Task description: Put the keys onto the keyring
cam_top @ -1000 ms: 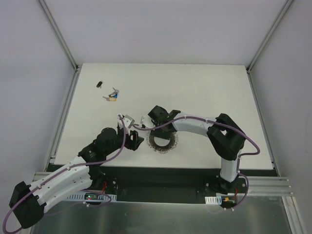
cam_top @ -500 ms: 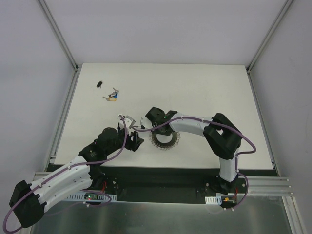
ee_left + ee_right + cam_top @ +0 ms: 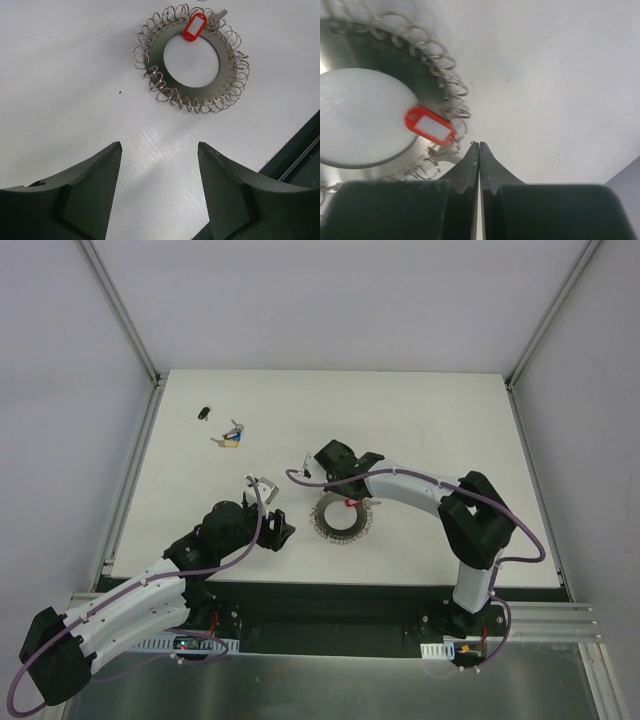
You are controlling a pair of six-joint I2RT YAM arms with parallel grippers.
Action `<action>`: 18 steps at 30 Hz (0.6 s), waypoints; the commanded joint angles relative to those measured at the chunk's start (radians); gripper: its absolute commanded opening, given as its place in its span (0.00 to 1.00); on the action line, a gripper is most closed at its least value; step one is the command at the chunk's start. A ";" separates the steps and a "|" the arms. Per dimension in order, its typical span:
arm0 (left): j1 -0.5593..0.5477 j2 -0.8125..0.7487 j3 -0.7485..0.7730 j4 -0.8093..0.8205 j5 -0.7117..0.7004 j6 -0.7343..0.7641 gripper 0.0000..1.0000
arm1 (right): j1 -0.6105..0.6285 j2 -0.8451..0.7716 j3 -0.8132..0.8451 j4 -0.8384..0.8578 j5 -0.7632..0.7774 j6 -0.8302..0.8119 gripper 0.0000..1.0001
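Distance to the loose keys (image 3: pixel 232 435) is what the next reach turns on, as I judge it. They lie in a small bunch at about 10 o'clock on the table (image 3: pixel 430 420), well apart from both arms, with a small black object (image 3: pixel 204 412) just beyond them, also toward 10 o'clock. From the left gripper (image 3: pixel 260 486) the bunch sits toward 11 o'clock. From the right gripper (image 3: pixel 298 477) it sits toward 10 o'clock and farther off, so the left arm is the nearer one. The bunch is too small in the overhead view for a sure long axis, though it seems to run roughly from 1 to 7 o'clock. The keyring (image 3: pixel 322 525) lies flat near the table's middle, between the two arms, and the red-tag key (image 3: pixel 349 502) rests on it at about 1 o'clock. In the left wrist view the tag (image 3: pixel 194 27) lies across the grey band at 12 o'clock, with the silver blade poking past the coils toward 1 o'clock. Whether that key is threaded on a coil or only lying there I cannot tell. The right gripper has its fingers pressed tight together with nothing between them, just off the ring's rim at about 12 o'clock. Its own camera shows the tag (image 3: pixel 430 126) near the closed tips, toward 10 o'clock of them. The left gripper stands fairly wide apart and empty, and its camera shows the ring toward 12 o'clock, well clear of its fingers (image 3: pixel 90 200).
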 commanded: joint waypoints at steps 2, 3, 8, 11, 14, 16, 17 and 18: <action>0.002 0.002 0.006 0.008 -0.001 0.009 0.62 | -0.107 -0.093 -0.016 0.001 0.027 0.120 0.01; 0.002 0.003 0.006 0.008 -0.003 0.006 0.62 | -0.122 -0.096 -0.024 -0.005 0.009 0.125 0.01; 0.002 0.016 0.005 0.008 0.005 0.000 0.63 | -0.113 -0.159 -0.082 0.009 -0.088 0.043 0.23; 0.002 0.031 0.011 0.008 0.008 0.000 0.63 | -0.081 -0.163 -0.093 0.018 -0.144 0.019 0.40; 0.002 0.039 0.019 0.008 0.010 -0.003 0.63 | -0.060 -0.139 -0.076 0.016 -0.183 0.019 0.47; 0.002 0.043 0.020 0.008 0.011 -0.005 0.63 | -0.049 -0.119 -0.067 0.016 -0.215 0.019 0.50; 0.002 0.043 0.022 0.008 0.013 -0.005 0.63 | -0.044 -0.107 -0.058 0.016 -0.218 0.019 0.50; 0.002 0.043 0.022 0.008 0.013 -0.006 0.63 | -0.041 -0.084 -0.053 0.016 -0.215 0.018 0.51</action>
